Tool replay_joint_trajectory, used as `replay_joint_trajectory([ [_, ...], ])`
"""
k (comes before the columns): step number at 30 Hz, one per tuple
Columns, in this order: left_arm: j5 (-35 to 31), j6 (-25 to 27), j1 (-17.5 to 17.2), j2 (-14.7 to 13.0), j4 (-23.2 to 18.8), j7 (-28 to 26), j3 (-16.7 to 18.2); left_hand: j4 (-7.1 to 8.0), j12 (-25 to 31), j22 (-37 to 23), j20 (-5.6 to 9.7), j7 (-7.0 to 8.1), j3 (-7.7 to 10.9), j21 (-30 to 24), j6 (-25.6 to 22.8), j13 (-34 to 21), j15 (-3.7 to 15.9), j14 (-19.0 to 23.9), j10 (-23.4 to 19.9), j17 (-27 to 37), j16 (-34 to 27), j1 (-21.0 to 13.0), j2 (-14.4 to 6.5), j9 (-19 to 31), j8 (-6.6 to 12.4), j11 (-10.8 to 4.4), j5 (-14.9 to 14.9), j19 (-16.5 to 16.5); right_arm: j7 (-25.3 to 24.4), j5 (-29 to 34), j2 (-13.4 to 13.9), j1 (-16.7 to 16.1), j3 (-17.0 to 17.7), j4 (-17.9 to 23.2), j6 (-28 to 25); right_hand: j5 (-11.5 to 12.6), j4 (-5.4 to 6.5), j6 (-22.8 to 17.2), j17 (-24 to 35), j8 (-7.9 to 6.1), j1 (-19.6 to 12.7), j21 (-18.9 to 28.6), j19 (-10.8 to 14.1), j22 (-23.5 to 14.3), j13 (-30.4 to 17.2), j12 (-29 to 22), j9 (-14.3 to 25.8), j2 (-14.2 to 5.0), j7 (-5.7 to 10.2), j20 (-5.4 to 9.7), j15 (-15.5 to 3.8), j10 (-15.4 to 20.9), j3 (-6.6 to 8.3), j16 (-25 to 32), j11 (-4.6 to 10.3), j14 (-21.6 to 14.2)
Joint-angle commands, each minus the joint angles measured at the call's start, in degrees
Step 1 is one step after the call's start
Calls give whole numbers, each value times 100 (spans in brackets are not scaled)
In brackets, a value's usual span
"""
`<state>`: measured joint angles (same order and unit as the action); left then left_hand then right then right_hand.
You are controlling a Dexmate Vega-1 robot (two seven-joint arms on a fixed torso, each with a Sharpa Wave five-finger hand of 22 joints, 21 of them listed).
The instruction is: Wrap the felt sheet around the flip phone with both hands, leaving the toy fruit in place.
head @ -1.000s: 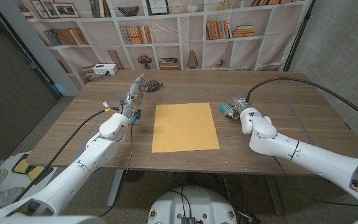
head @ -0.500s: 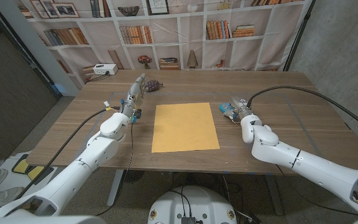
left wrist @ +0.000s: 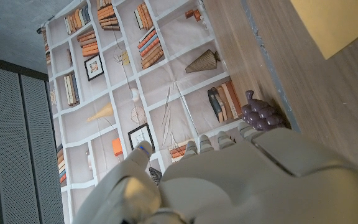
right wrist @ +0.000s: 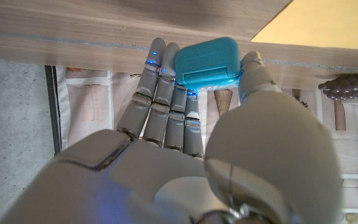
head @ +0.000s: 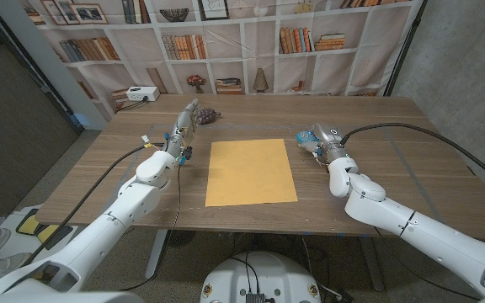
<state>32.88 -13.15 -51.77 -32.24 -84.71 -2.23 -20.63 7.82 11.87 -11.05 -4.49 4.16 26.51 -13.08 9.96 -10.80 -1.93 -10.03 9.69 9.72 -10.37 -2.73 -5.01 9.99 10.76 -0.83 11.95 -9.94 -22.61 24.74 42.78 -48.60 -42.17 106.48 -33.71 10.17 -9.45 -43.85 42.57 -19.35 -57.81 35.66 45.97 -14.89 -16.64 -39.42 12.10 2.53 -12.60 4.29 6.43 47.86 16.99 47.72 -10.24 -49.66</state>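
Note:
An orange-yellow felt sheet [head: 250, 171] lies flat in the middle of the wooden table [head: 411, 160]. My right hand [head: 322, 145] hovers just past the sheet's right edge and grips a teal flip phone [head: 307, 138]. In the right wrist view the closed phone [right wrist: 207, 61] sits between my fingers [right wrist: 163, 81] and thumb, near the felt's corner [right wrist: 291, 28]. Purple toy grapes [head: 207, 115] lie at the far left of the table. My left hand [head: 181, 128] stands beside them, fingers stretched out and holding nothing. The grapes [left wrist: 261, 114] also show past my left hand [left wrist: 229, 180].
A white box [head: 142, 93] sits at the table's far left corner. A bookshelf backdrop [head: 226, 42] stands behind the table. Bare wood lies to the right of the right hand and in front of the sheet.
My right hand has lifted the phone off the table, and its forearm has swung round. The left hand and grapes have stayed put.

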Motion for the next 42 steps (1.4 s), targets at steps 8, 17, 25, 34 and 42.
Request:
replay_joint_trajectory([
  [8,-313,463,-17,-312,-388,-228,-96,-60,-19,-17,20,68,-47,19,193,-8,56,-959,746,22,12,17,59,24,-31,-19,17,-237,-435,-426,-77,-694,484,740,211,16,10,-1450,121,12,-1263,189,114,-34,-641,-251,4,-1170,1000,28,-1921,1209,373,7,957,-1409],
  [17,-872,1310,-198,-786,-1153,-902,-116,-494,61,12,-2,114,-32,14,198,-11,64,-522,540,18,-96,-370,296,28,27,-78,-60,-129,-425,-324,-132,-854,302,962,241,14,-8,-1530,179,32,-1321,295,166,-40,-612,-262,-5,-1120,962,34,-1918,1275,384,-11,949,-1484],
  [25,-1397,2571,-292,-1271,-2010,-1513,-149,-1241,304,-7,-65,34,124,-101,-439,-27,51,558,-419,29,-200,-1090,385,27,146,-125,-170,378,-270,-273,-155,-825,128,890,504,13,-2,-1579,220,60,-1341,368,161,-42,-590,-273,-12,-1089,954,42,-1911,1343,389,-47,935,-1517],
  [34,-1709,3594,-261,-1700,-2590,-1602,-228,-1532,440,-34,-90,-153,174,-102,-931,-65,49,1094,-972,61,-258,-1363,420,41,231,-142,-182,437,-200,-266,-197,-859,71,893,775,10,-1,-1610,266,94,-1369,439,154,-42,-565,-264,-18,-1071,933,46,-1913,1369,397,-75,943,-1548],
  [42,-1996,4250,-68,-2002,-2875,-1450,-428,-1693,432,-34,-53,-190,251,-162,-1207,-83,126,1149,-1054,70,-217,-1629,397,53,299,-188,-172,629,-76,-119,-325,-780,-117,819,896,8,2,-1632,309,124,-1385,499,154,-42,-561,-262,-22,-1053,932,49,-1913,1383,399,-91,932,-1576],
])
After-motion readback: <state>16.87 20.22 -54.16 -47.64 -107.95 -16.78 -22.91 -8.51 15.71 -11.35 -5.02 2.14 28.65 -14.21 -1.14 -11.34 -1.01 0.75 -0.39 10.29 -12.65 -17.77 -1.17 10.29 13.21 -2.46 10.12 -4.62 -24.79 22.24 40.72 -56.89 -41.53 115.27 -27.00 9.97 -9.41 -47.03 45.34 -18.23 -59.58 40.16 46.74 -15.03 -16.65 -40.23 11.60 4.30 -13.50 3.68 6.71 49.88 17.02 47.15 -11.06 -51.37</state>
